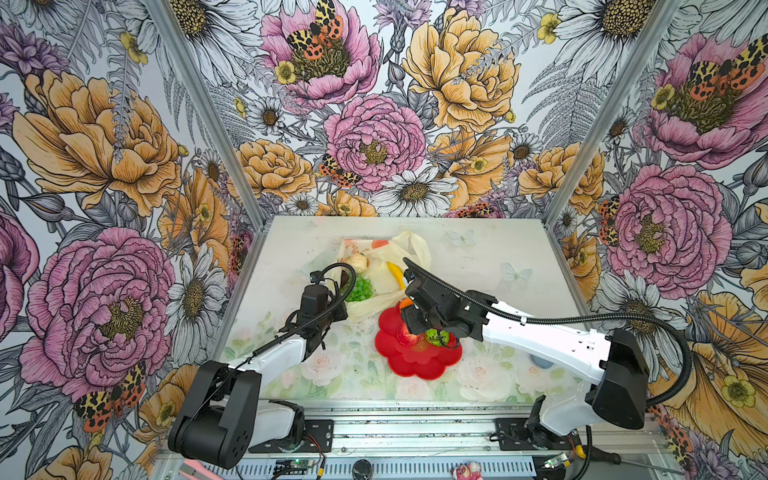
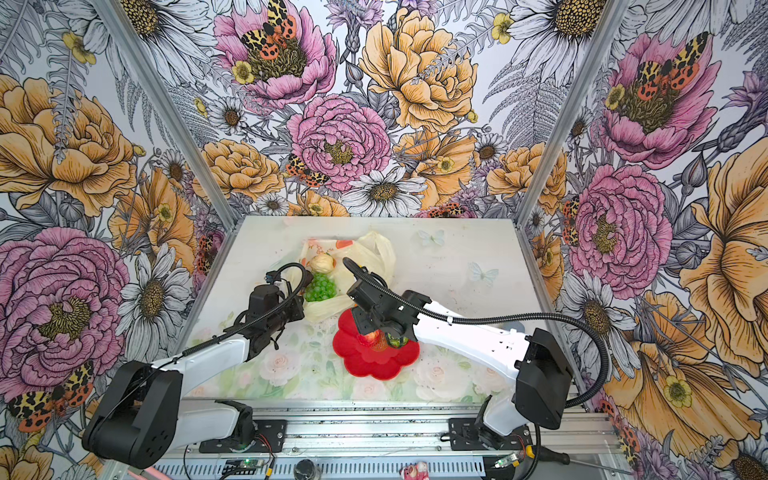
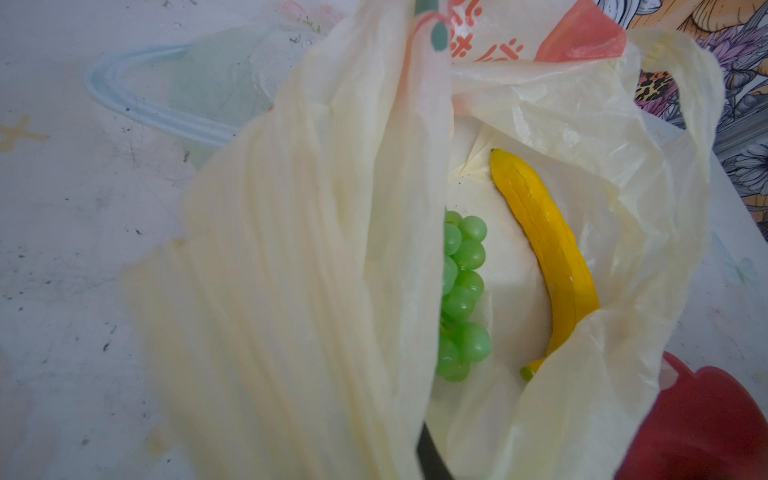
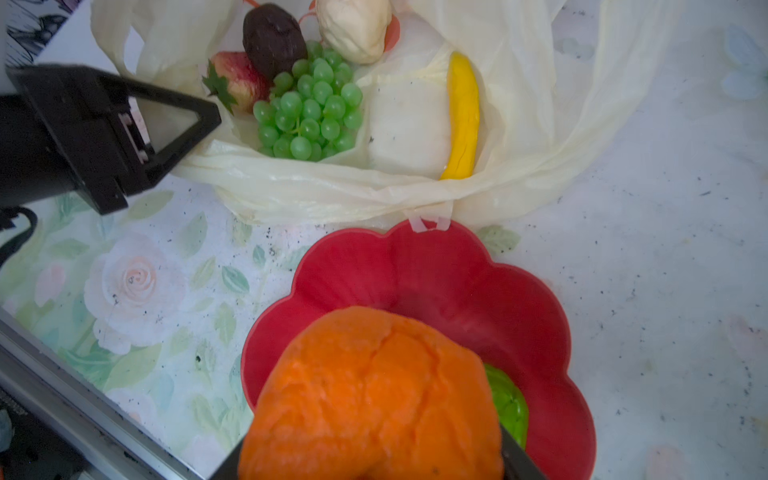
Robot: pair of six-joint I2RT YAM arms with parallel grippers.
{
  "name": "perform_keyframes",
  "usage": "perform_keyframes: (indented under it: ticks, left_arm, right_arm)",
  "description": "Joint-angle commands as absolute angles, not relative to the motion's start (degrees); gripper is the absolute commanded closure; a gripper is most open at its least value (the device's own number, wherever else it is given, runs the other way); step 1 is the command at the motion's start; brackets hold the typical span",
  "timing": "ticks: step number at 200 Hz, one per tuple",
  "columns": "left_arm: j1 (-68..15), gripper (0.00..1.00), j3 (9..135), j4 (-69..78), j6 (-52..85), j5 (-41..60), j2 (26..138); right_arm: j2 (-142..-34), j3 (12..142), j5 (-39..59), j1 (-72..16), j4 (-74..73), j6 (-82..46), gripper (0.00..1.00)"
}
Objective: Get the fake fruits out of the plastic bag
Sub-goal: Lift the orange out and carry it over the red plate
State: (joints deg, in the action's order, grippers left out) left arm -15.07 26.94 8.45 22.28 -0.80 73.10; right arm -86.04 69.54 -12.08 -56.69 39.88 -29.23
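Nearest item: orange (image 4: 374, 395), one, filling the foreground of my right wrist view, above the near half of the red plate.
Right claw (image 4: 372, 463): closed on that orange. I see a dark finger at each flank of it.
Beneath the claw: red plate (image 4: 548, 316), one, flower-shaped. Green round fruit (image 4: 509, 407), one, and red apple (image 1: 406, 335), one, lie in it side by side, partly under my right arm.
Plate edge: its far rim touches the plastic bag (image 4: 332, 191), whose handle tabs lap onto the red.
Left claw (image 4: 205, 120): pinched on the bag's rim at the left of the mouth, with the film drawn up in pleats across my left wrist view.
Bag position: mid-table, just behind the plate, mouth agape toward it.
Bag contents, counted: grape bunch (image 4: 311, 112), one; banana (image 4: 463, 120), one, on the right inside; strawberry (image 4: 241, 83), one; dark plum (image 4: 272, 41), one; cream piece (image 4: 355, 29), one, farthest from the plate.
Contacts inside: strawberry and plum press against the grapes; the banana lies apart from them.
Tally: five fruits in the bag, two on the plate, one in my claw.
Room to move: table (image 4: 644, 249) bare to the right of bag and plate. A rose-printed strip lies free between the plate and the front rail. My left arm takes the room left of the plate.
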Motion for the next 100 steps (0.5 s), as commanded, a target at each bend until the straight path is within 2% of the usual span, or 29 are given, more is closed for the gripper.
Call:
perform_keyframes:
  ticks: [1, 100]
  left_arm:
    - [-14.48, 0.84, 28.22, 9.37, 21.27, 0.22, 74.6]
    - [-14.42, 0.84, 28.56, 9.23, 20.89, 1.13, 75.06]
  right_arm:
    - [-84.4, 67.45, -13.66, -58.65, 40.78, -33.14, 0.39]
    - [-85.16, 59.15, -14.23, -62.14, 40.63, -43.76, 0.41]
